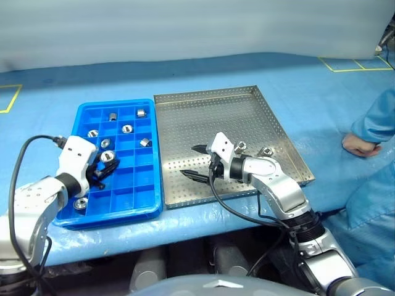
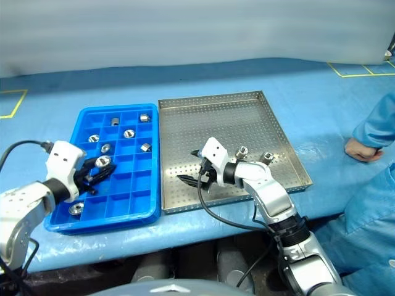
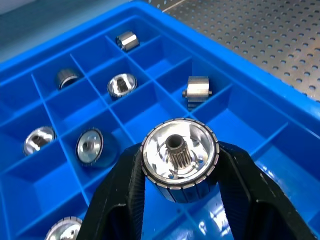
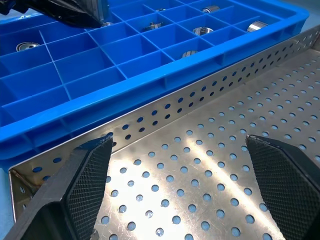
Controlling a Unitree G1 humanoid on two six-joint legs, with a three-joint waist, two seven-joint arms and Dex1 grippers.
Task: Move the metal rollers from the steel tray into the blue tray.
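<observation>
a metal roller is pinched in the left gripper over the blue tray. right gripper is spread wide, empty, over the steel tray. if it's let go off-centre, a divider could be clipped and an already filled cell landed in.

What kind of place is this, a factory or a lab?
Probably a factory-style workbench or a training cell. A blue sheet covers the table, which bears yellow tape marks. Small metal rollers are sorted from a steel tray into a blue tray, and a person in a blue work coat waits alongside.
</observation>
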